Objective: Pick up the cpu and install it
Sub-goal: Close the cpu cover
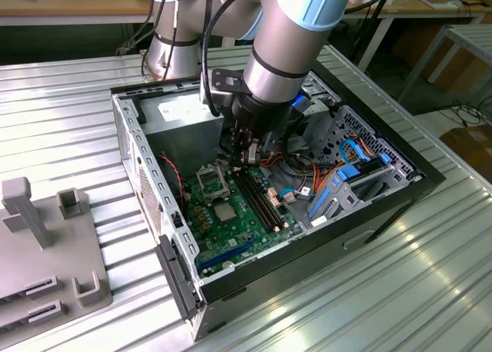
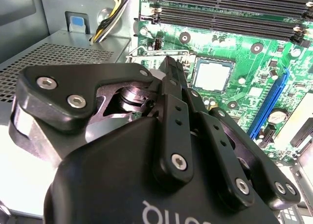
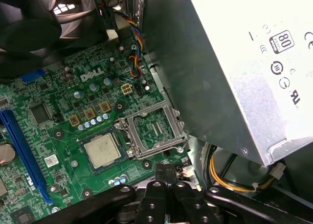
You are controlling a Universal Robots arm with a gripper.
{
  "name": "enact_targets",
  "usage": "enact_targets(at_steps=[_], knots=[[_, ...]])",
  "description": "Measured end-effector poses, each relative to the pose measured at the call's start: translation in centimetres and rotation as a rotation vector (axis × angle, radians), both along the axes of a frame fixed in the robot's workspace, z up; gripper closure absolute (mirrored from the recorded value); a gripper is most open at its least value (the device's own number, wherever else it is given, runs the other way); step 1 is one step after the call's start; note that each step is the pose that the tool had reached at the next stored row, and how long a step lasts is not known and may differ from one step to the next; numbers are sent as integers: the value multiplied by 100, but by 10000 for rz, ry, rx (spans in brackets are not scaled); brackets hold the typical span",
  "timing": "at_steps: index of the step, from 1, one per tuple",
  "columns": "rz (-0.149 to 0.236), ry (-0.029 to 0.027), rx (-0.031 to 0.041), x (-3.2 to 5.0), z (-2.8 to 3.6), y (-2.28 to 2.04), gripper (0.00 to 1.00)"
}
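Your pincer [image 3: 166, 177], fingers closed and empty, hovers near the socket frame [image 3: 154, 128]; the cpu [image 3: 101, 150] lies beside it. Descending risks hitting the open socket frame.

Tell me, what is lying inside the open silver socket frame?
Inside the socket frame only bare green board with small contacts shows. The cpu lies beside it on the motherboard, not inside.

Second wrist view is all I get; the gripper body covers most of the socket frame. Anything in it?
Observer: No. In the first wrist view the socket frame is hollow, with green board showing through it; the cpu lies flat beside it.
Operator: Fingers closed on anything?
Observer: No. There the gripper is shut with nothing between its fingers.
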State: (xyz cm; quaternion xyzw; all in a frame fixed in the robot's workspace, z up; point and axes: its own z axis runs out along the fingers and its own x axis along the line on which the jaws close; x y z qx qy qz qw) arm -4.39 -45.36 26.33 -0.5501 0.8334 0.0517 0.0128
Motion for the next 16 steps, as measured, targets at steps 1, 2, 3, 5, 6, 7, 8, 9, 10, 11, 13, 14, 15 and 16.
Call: enact_targets(at_steps=[1, 2, 3, 5, 6, 7, 8, 9, 10, 11, 13, 14, 15, 16], knots=[[1, -1, 12, 9, -4, 0, 89], [0, -2, 33, 23, -11, 0, 89], [1, -1, 86, 59, -26, 2, 89], [1, -1, 166, 109, -50, 5, 89], [1, -1, 196, 119, -59, 7, 89], [1, -1, 238, 123, -70, 10, 89], [0, -1, 273, 123, -77, 10, 89], [0, -1, 311, 123, -84, 10, 89], [0, -1, 342, 123, -93, 11, 89], [1, -1, 374, 123, -103, 10, 89], [1, -2, 429, 124, -126, 11, 89], [1, -2, 431, 124, -143, 11, 89], [1, -1, 427, 124, -254, 41, 89], [0, -1, 757, 124, -352, 47, 89]])
